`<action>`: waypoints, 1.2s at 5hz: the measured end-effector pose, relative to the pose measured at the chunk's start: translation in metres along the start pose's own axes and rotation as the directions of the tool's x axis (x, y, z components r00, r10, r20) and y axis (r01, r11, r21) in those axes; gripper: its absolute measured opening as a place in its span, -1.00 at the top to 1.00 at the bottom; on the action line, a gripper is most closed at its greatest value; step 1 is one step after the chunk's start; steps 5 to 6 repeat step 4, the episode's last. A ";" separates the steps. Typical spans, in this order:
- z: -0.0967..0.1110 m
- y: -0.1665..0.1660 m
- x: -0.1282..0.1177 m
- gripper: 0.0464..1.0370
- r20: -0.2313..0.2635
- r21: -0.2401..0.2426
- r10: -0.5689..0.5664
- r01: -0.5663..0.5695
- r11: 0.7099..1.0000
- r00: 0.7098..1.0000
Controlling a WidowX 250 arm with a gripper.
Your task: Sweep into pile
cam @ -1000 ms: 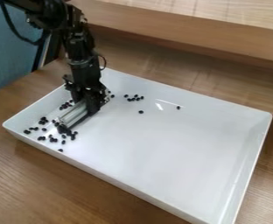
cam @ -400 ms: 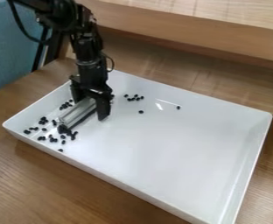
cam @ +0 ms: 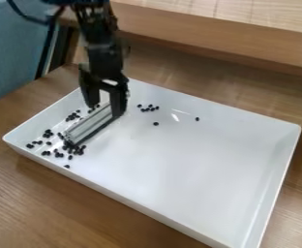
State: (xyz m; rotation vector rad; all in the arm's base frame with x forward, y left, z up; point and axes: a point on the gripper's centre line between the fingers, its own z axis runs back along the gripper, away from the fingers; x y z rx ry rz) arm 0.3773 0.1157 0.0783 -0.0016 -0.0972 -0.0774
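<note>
My gripper (cam: 106, 109) is over the left part of the white tray (cam: 199, 160), with its two fingers apart at the upper end of a silvery sweeping bar (cam: 87, 127). The bar lies at a slant on the tray floor, its lower end among black beans (cam: 69, 144). More beans (cam: 48, 132) are scattered to its left, toward the tray's left corner. A small group of beans (cam: 149, 108) sits right of the gripper, with one bean (cam: 156, 124) below that group and another (cam: 197, 118) farther right.
The tray's raised walls surround the work, with its back wall (cam: 212, 104) close to a wooden ledge (cam: 218, 41). A blue panel (cam: 11, 53) stands at the upper left. Wooden tabletop (cam: 56, 203) runs along the tray's front.
The gripper moved right, then rose, and its fingers spread apart. The bar shifted slightly, and a few beans by its lower end moved a little.
</note>
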 end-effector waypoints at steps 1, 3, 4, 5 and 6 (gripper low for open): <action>0.008 -0.002 -0.001 -0.93 0.003 -0.011 0.000 0.000 1.000 1.000; 0.029 -0.021 0.013 -0.93 0.052 -0.031 -0.050 0.051 0.998 0.997; 0.032 -0.048 0.020 -0.93 0.060 -0.038 -0.119 0.121 0.992 0.991; 0.032 -0.048 0.020 -0.93 0.060 -0.038 -0.119 0.121 0.992 0.991; 0.032 -0.048 0.020 -0.93 0.060 -0.038 -0.119 0.121 0.992 0.991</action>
